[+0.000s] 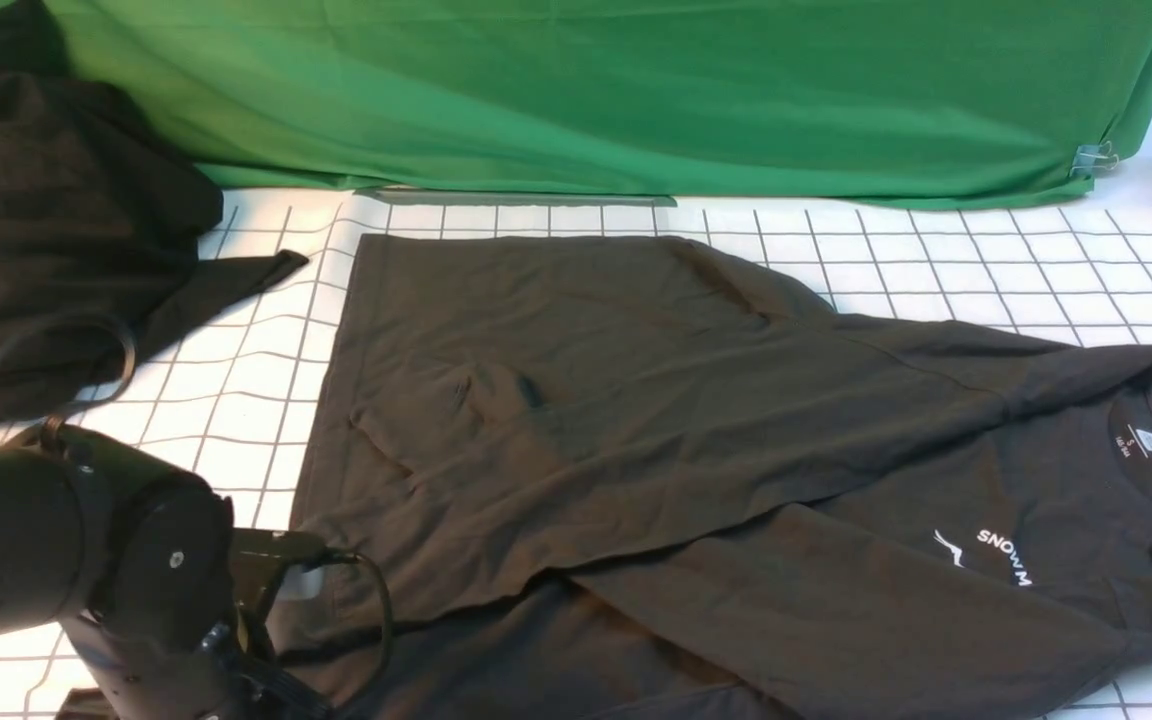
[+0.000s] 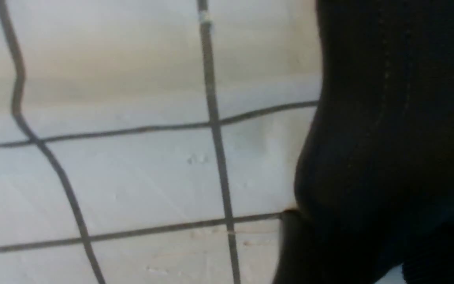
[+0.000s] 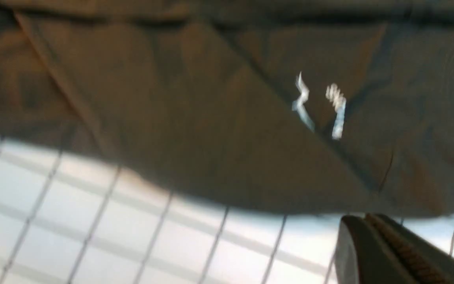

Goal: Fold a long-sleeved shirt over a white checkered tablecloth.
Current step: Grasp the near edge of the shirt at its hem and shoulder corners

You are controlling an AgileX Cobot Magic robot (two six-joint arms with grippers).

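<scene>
Right jaws together beside long-sleeved shirt (image 3: 195,118) edge

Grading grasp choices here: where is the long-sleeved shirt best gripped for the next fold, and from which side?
Probably the hem of the long-sleeved shirt, near its closer corner, coming from the robot's left: that straight edge lies flat, with bare white checkered tablecloth beside it for a finger to slide under.

We can't read the neck label (image 1: 1147,441) on the long-sleeved shirt (image 1: 636,400), txt too small; a fold (image 1: 836,620) covers its lettering (image 1: 1004,556) past "SNOWM"; rt wrist view is blurred.
</scene>
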